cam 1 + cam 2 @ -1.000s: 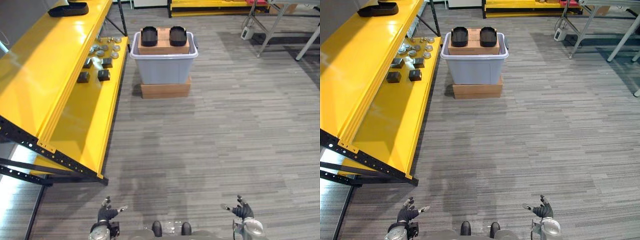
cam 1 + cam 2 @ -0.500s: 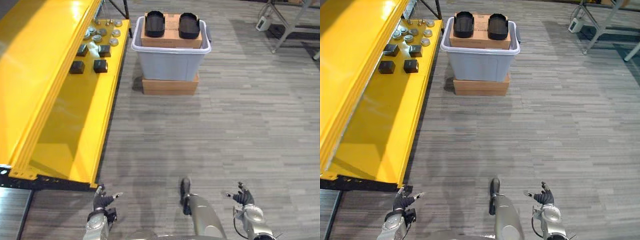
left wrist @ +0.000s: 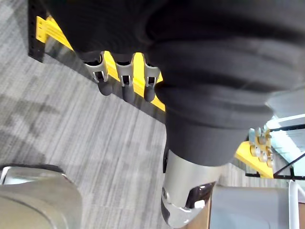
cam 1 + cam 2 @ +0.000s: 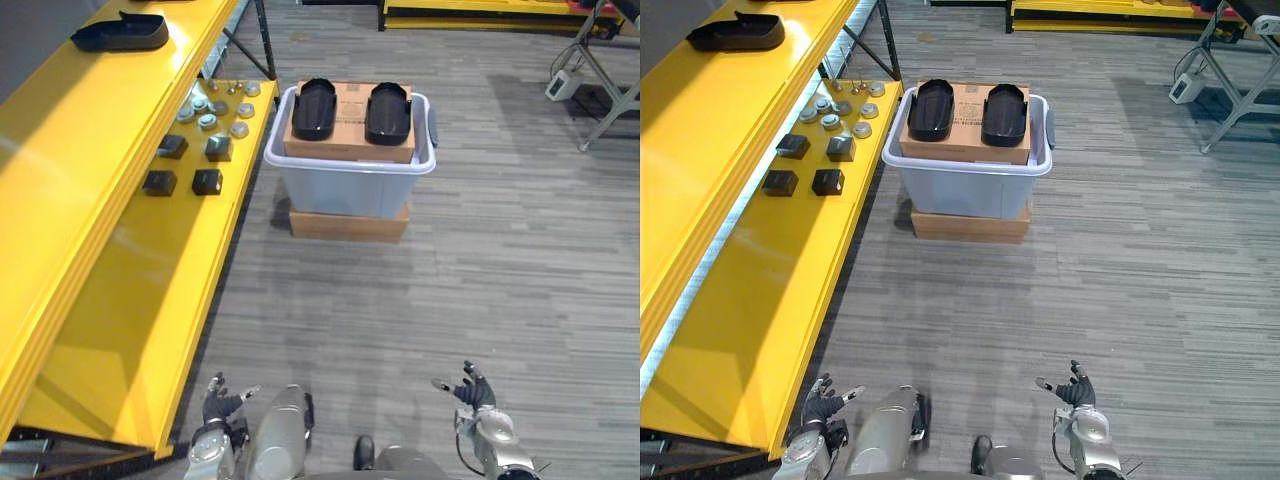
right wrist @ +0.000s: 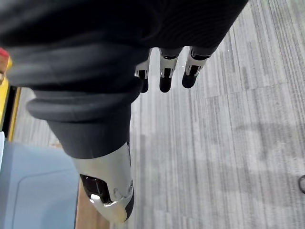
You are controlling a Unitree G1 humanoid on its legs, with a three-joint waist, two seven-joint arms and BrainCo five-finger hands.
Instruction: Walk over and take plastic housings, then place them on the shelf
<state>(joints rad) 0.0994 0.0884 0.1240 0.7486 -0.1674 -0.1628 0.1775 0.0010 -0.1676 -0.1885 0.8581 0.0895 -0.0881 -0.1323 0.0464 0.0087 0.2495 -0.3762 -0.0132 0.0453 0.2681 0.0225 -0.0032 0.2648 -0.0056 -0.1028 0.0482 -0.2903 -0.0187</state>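
Grey striped floor (image 4: 480, 290) stretches right across the scene, and along the robot's left side runs the big yellow shelf (image 4: 90, 150), its upper level sloping over a lower level (image 4: 150, 300). Straight ahead, just beside the shelf's far end, stands a pale grey bin (image 4: 350, 190), and it sits on a flat cardboard base (image 4: 350, 225). Inside the bin, rising a little above the rim, is a cardboard box (image 4: 350, 100).

Now the task's things: two black plastic housings lie side by side on top of that box, the left housing (image 4: 313, 108) and the right housing (image 4: 388, 113), apart from each other, open sides up. A third black housing (image 4: 120, 33) already rests on the shelf's upper level, far end.

On the lower level, near the bin, there are four small black blocks (image 4: 207, 181) and beyond them a cluster of round metal discs (image 4: 208, 121).

And the hands: the left hand (image 4: 218, 407) hangs low beside the shelf's near edge, fingers (image 3: 125, 83) loose and spread, holding nothing. The right hand (image 4: 472, 392) hangs low over bare floor, fingers (image 5: 164, 76) likewise relaxed and empty. Both are well apart from the bin and its housings.
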